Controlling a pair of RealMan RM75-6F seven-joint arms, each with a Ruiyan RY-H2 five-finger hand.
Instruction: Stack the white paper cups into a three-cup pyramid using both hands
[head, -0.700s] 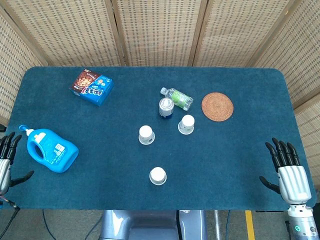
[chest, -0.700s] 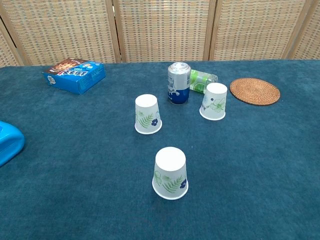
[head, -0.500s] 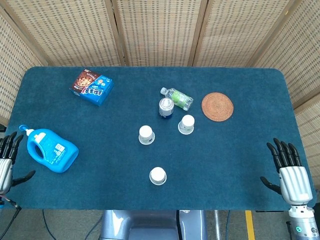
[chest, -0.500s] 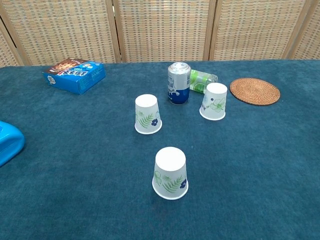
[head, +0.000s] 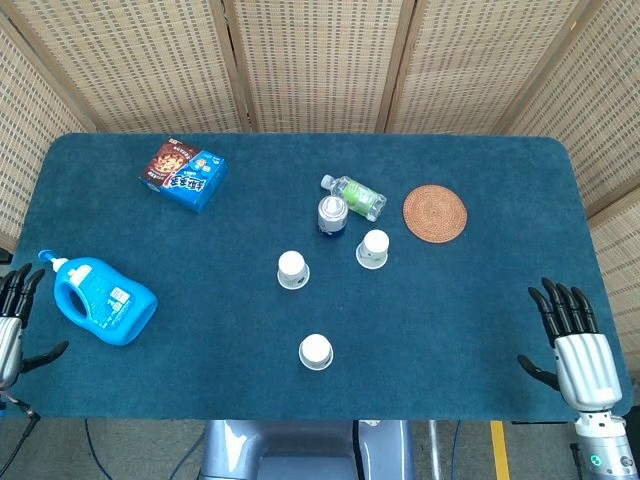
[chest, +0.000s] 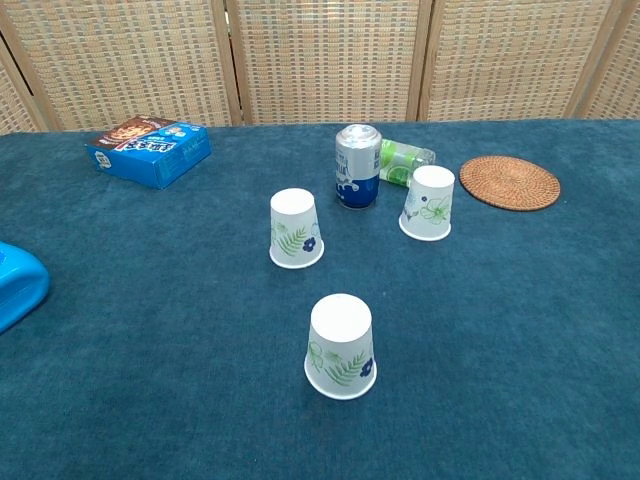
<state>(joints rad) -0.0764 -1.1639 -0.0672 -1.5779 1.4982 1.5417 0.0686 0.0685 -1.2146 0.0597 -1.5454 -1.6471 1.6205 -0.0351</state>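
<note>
Three white paper cups with leaf prints stand upside down and apart on the blue table. One cup (head: 315, 351) (chest: 341, 346) is nearest the front edge, a second cup (head: 292, 269) (chest: 296, 228) stands left of centre, and a third cup (head: 373, 248) (chest: 429, 202) sits to the right beside the can. My left hand (head: 10, 325) hangs off the table's left edge, fingers spread and empty. My right hand (head: 572, 340) hovers at the right front corner, fingers spread and empty. Neither hand appears in the chest view.
A blue drink can (head: 332, 214) (chest: 357, 166) and a lying green bottle (head: 355, 196) (chest: 405, 161) sit behind the cups. A woven coaster (head: 435, 212) (chest: 510, 181) lies right. A snack box (head: 183, 173) (chest: 148, 149) is back left, a blue detergent bottle (head: 102, 299) (chest: 20, 283) front left.
My right hand has stayed at the table's front corner. The cups have not moved.
</note>
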